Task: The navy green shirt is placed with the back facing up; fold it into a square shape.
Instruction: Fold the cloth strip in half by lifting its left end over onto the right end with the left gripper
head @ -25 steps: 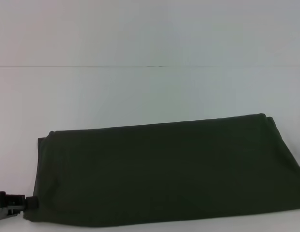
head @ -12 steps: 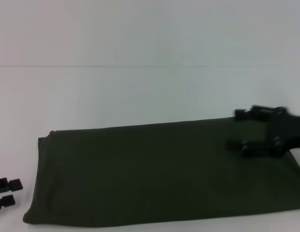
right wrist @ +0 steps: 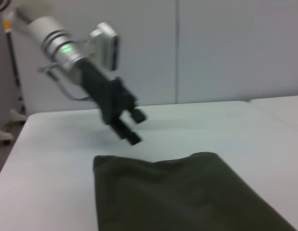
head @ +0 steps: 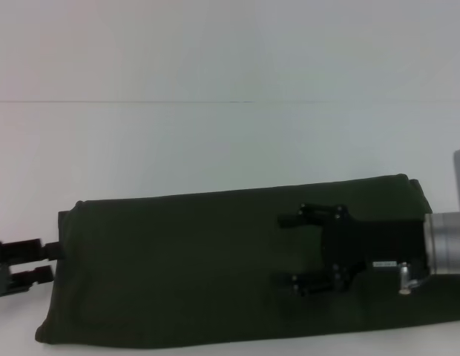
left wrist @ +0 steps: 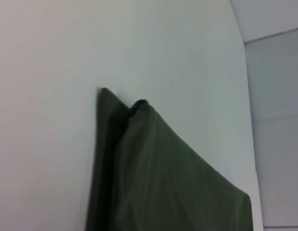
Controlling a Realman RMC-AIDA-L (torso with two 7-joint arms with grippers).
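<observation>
The navy green shirt (head: 178, 267) lies folded into a long dark olive band across the near part of the white table (head: 215, 141), plain side up. My right gripper (head: 288, 251) hovers over the band's right half, open, its two black fingers pointing left with only cloth below them. My left gripper (head: 46, 262) stands open at the band's left end, fingers pointing right at the edge. The right wrist view shows that left gripper (right wrist: 132, 126) held just above the table beyond the shirt's (right wrist: 178, 197) end. In the left wrist view, a folded corner of the shirt (left wrist: 168, 183) shows.
The white table stretches far behind the shirt. A seam line (head: 141, 101) runs across it at the back. In the right wrist view, grey wall panels (right wrist: 211, 48) rise behind the table, and its left edge (right wrist: 9, 144) drops to the floor.
My right gripper has swept left from the shirt's right end to over its right half. The left gripper has risen and moved right to the shirt's left edge.
</observation>
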